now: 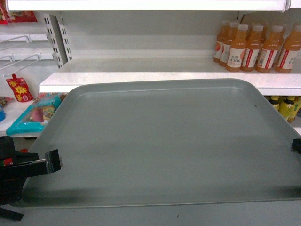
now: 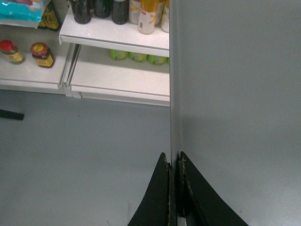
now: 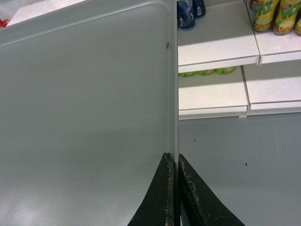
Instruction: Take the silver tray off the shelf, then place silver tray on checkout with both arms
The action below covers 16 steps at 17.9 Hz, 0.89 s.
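Note:
The silver tray (image 1: 164, 141) fills most of the head view, held level in the air in front of the white shelf (image 1: 141, 75). My left gripper (image 1: 52, 161) is shut on the tray's left rim (image 2: 175, 94); in the left wrist view its jaws pinch that rim between them (image 2: 175, 157). At the tray's right edge only a bit of my right gripper (image 1: 296, 145) shows, and in the right wrist view it is shut on the right rim (image 3: 175, 159) of the silver tray (image 3: 84, 117). The checkout is out of view.
Orange juice bottles (image 1: 256, 47) stand on the shelf at the right. Snack packets (image 1: 35, 113) and hooks hang at the left. Lower shelf boards (image 2: 117, 80) with jars and bottles sit below the tray, above grey floor (image 3: 235, 160).

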### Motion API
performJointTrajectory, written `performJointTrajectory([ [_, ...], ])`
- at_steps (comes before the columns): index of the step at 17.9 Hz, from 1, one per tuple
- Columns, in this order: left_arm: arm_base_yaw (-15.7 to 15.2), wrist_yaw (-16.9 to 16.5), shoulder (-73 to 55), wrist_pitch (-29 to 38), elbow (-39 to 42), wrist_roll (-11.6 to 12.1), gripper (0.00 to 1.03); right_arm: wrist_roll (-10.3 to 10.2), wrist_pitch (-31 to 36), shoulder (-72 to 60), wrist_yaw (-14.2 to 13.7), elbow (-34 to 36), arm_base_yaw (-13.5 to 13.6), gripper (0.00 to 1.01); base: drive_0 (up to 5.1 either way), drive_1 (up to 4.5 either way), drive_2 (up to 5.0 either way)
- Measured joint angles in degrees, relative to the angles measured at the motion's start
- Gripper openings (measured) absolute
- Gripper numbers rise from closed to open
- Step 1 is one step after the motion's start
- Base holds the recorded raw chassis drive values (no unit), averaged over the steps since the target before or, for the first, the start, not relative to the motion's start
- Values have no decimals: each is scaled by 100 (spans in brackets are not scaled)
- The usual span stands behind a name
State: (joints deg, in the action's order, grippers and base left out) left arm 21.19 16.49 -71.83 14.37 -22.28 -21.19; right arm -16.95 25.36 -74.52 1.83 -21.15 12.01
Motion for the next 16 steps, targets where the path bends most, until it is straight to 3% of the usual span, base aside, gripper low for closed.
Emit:
performJointTrajectory([
  [16, 4, -4, 0, -7, 0, 11, 3, -2, -24, 0, -2, 2, 0, 3, 9, -420, 439],
])
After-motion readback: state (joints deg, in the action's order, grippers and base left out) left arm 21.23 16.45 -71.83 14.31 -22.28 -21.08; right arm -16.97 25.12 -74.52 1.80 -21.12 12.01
